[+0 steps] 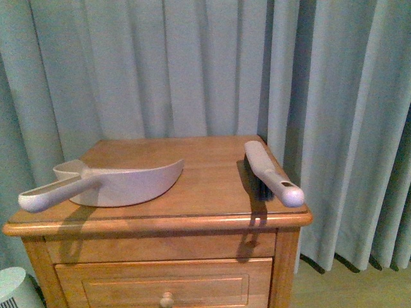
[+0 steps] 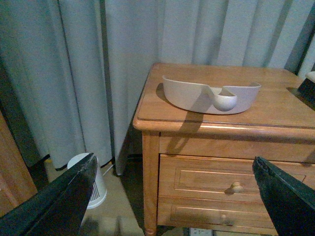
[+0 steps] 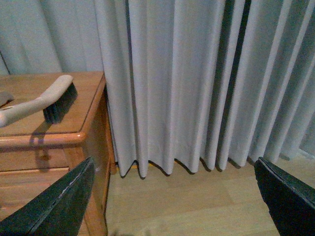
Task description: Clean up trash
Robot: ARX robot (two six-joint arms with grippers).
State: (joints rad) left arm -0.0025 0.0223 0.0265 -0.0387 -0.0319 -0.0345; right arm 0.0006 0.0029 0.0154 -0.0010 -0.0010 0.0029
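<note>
Front: dustpan (image 1: 122, 183) centre left on the surface (image 1: 205, 173), brush (image 1: 270, 170) centre right; where the trash lies I cannot tell. Left wrist: left hand (image 2: 174, 160) spread wide. Right wrist: right hand (image 3: 174, 161) spread wide, holding nothing.

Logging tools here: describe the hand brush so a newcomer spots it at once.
Start at the wooden nightstand before the grey curtain. The hand brush lies along its right edge, handle toward the camera. Unlike the wide dustpan at left, it is a narrow bar with dark bristles underneath.
</note>
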